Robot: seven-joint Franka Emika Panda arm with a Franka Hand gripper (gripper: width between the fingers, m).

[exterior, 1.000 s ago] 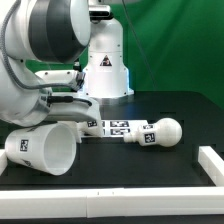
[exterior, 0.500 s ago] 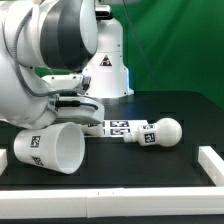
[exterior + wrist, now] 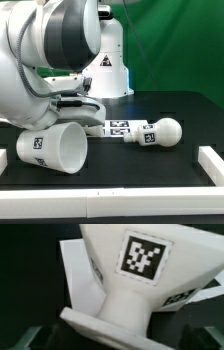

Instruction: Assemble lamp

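Observation:
The lamp shade (image 3: 55, 148), a large white tapered cup with a square tag, lies on its side on the black table at the exterior view's lower left, its opening facing mostly right. In the wrist view the lamp base fills the picture and narrows toward my gripper (image 3: 120, 341). The dark fingers (image 3: 36, 337) stand wide apart on either side of its narrow end, with dark gaps between, so the gripper is open. The bulb on its stem (image 3: 160, 133) lies to the right. The small base is clearly seen in the wrist view. My arm hides the gripper in the exterior view.
The marker board (image 3: 118, 127) lies between shade and bulb. The white robot pedestal (image 3: 108, 65) stands at the back. A white raised border (image 3: 211, 161) runs along the table's right and front edges. My bulky arm (image 3: 50, 50) covers the left.
The shade has shifted a little toward the exterior view's right. My arm has swung rightward over it. The bulb has not moved.

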